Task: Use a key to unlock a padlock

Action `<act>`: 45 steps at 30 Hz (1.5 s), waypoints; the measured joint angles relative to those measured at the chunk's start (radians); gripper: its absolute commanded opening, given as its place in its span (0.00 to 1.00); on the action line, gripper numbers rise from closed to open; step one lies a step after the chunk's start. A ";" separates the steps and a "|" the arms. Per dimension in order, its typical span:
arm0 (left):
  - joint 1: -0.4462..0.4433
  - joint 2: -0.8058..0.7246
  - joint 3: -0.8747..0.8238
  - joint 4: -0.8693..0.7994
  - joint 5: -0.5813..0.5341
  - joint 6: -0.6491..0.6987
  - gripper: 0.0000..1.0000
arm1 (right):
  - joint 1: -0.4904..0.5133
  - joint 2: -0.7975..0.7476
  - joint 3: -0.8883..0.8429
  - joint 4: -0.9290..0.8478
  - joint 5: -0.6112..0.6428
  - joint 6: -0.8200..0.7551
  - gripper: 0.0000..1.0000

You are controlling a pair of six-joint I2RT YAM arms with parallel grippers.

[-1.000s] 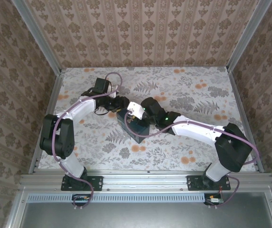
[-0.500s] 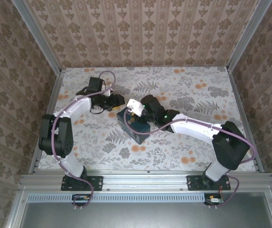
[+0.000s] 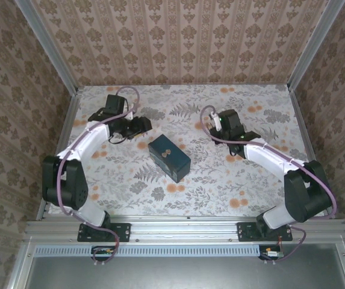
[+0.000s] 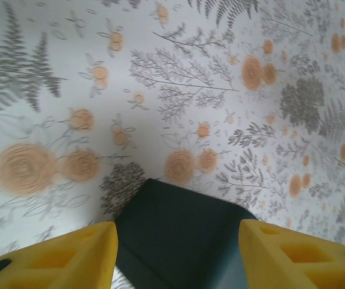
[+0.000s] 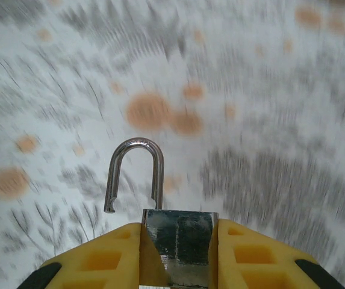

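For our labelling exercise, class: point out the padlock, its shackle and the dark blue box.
padlock point(image 5: 178, 241), right wrist view, silvery body.
shackle point(image 5: 158, 180), right wrist view, right leg.
dark blue box point(image 3: 169, 158), top external view, middle of top face.

The left gripper point(image 4: 177, 253) has its two chunky yellow fingers point(image 4: 64, 256) spread wide at the bottom corners. A dark blue box point(image 4: 184, 208) sits in the gap between them, one rounded corner pointing up. Beyond it lies the white surface point(image 4: 178, 78), printed with grey ferns and orange flowers.
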 measured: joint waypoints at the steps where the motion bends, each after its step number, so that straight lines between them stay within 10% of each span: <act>1: 0.000 -0.018 0.000 -0.018 -0.019 0.002 0.57 | -0.003 0.005 -0.021 -0.016 0.003 0.039 0.09; 15: -0.169 -0.171 -0.236 -0.063 -0.098 -0.078 0.57 | -0.043 0.071 -0.107 -0.116 0.022 0.328 0.40; 33: -0.251 -0.241 -0.369 0.231 -0.048 -0.357 0.57 | 0.178 0.216 -0.011 0.132 -0.411 0.364 0.21; 45: -0.228 -0.275 -0.360 0.221 -0.179 -0.402 0.57 | 0.309 0.395 0.137 0.212 -0.475 0.473 0.22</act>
